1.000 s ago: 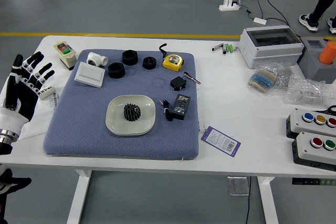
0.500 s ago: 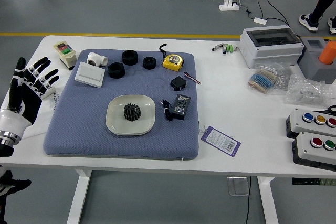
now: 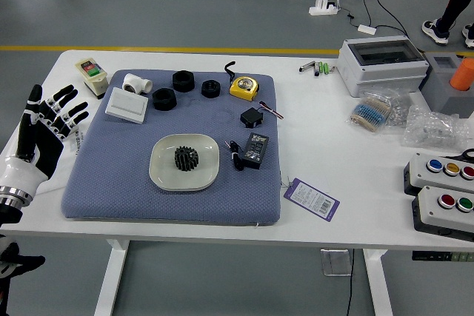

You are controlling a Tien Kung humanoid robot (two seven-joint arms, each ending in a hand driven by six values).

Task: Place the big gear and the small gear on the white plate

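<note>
Gear [image 3: 187,158] on plate [image 3: 169,177] (itself on the mat [image 3: 111,190]), tape measure [image 3: 244,88] behind, rightward.

Left arm enters from the left edge, reaching obliquely up the view. White wrist section [image 3: 21,174] sits above a silver ring [image 3: 15,196]. Black left hand [image 3: 49,137] is open; fingers [image 3: 61,115] fan toward upper right, thumb [image 3: 29,125] extended, roughly upright, apart from them.

Black gear [image 3: 186,158] on white plate [image 3: 164,172]
</note>
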